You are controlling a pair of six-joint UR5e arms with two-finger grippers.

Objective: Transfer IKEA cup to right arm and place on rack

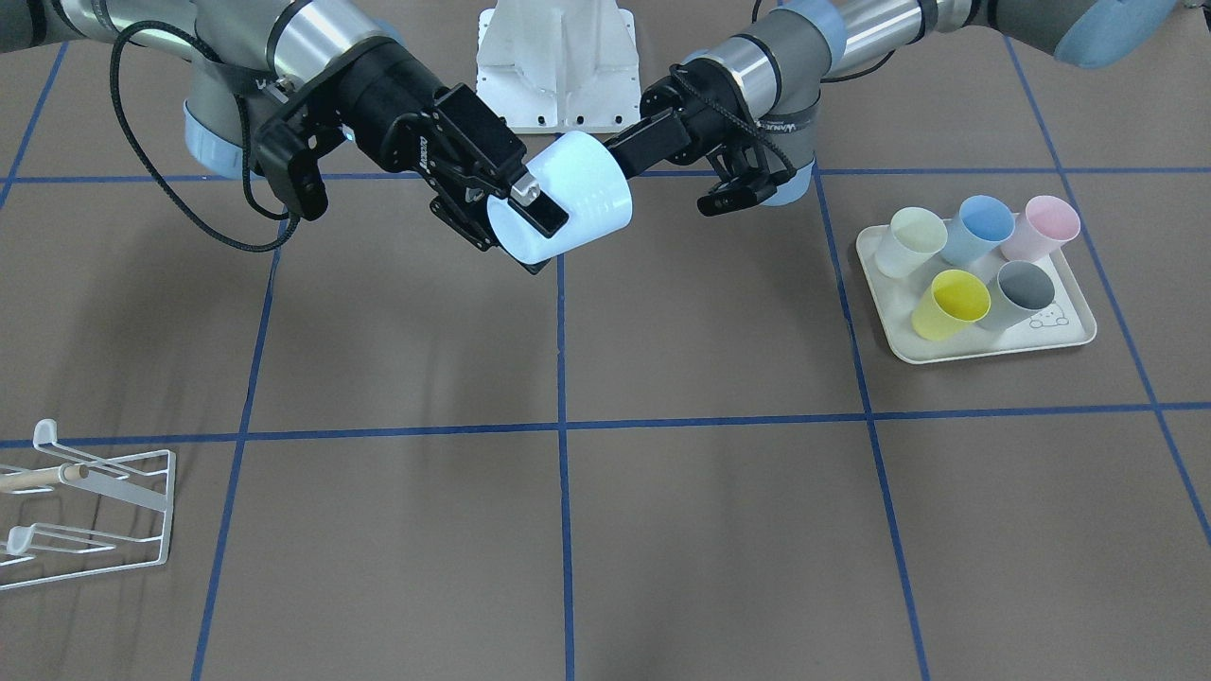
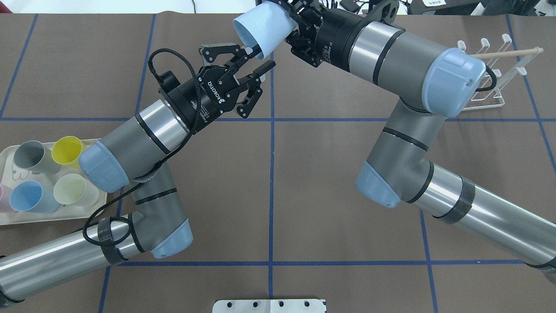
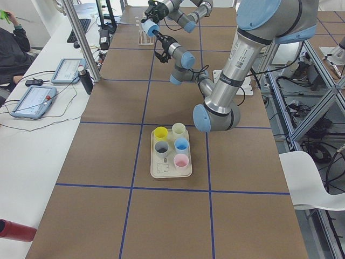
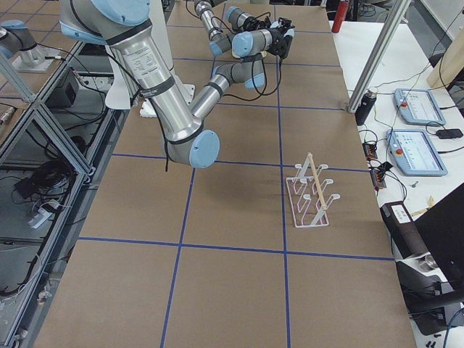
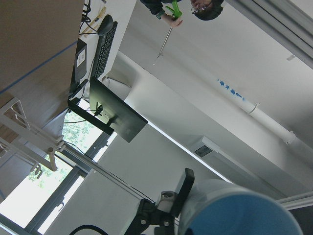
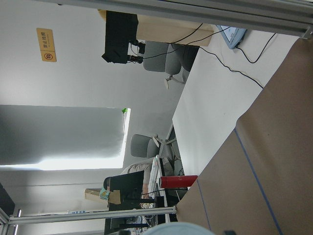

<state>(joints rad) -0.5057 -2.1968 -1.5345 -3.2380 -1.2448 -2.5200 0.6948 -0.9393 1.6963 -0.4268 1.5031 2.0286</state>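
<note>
Pale-blue plastic cup (image 1: 577, 189) is in the air over the brown worktop (image 1: 710, 520), with the right gripper (image 1: 530, 232) fingers clamped on its wall. Left gripper (image 2: 263, 58) fingers are spread apart at the cup's mouth. White wire rack (image 1: 142, 492) stands well apart.

The bench (image 2: 304, 195) is viewed steeply from above its near and far sides, lengthwise from its left and right ends, the tray (image 1: 1003, 342) being shared by three views, while both wrist cameras are pointed roomward.
</note>
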